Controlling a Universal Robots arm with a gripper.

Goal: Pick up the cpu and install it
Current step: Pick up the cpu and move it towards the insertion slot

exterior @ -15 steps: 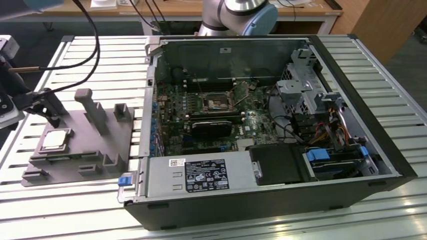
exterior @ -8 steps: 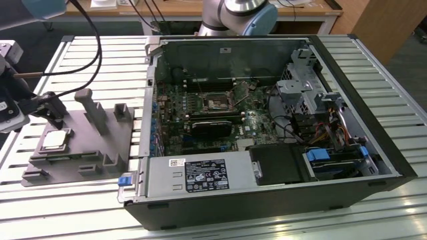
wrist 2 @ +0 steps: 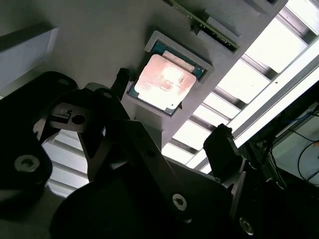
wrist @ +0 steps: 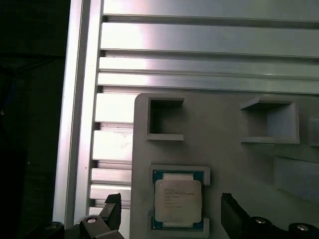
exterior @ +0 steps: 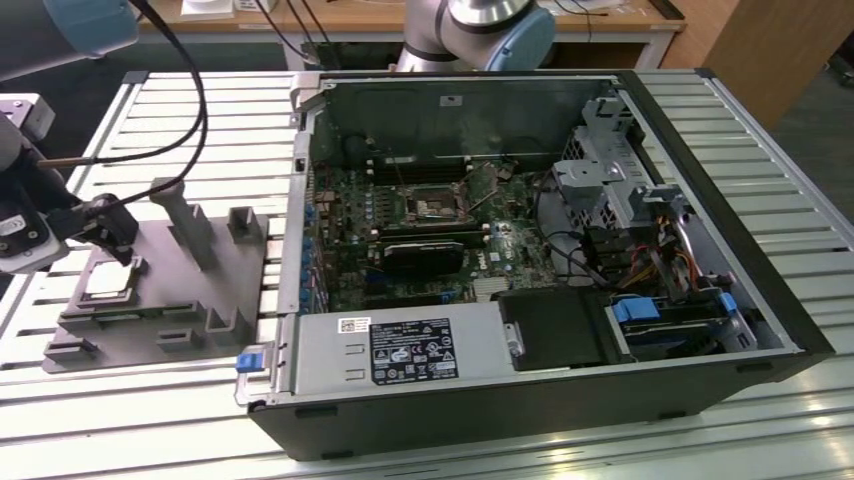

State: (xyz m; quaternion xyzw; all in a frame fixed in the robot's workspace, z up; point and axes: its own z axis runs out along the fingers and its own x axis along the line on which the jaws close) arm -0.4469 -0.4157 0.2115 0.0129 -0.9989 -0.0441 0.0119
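Exterior view shows the gripper [exterior: 114, 240] low over the grey tray [exterior: 200, 300], which sits on the metal table [exterior: 134, 420] at the exterior view's left. Its jaws are wide open and hold nothing. The cpu [wrist: 178, 200] lies flat in a small square pocket of the tray, shiny side up, with a pale rim around it. In the first wrist view the two dark jaws stand one on each side of the cpu, with a gap between each jaw and the chip, so they do not touch it. The same view shows two more square pockets [wrist: 166, 118] in the tray, a little way from the cpu. In the exterior view a tall grey post [exterior: 187, 225] and a shorter post [exterior: 243, 227] stick up from the tray, between the gripper and the big open computer case [exterior: 441, 430]. The case lies well apart, toward the exterior view's right. Inside it is a green board [exterior: 350, 215] with a square socket [exterior: 437, 208] near the middle and a black card [exterior: 424, 255] just beside the socket. Black cables [exterior: 200, 100] hang over the table above the tray.
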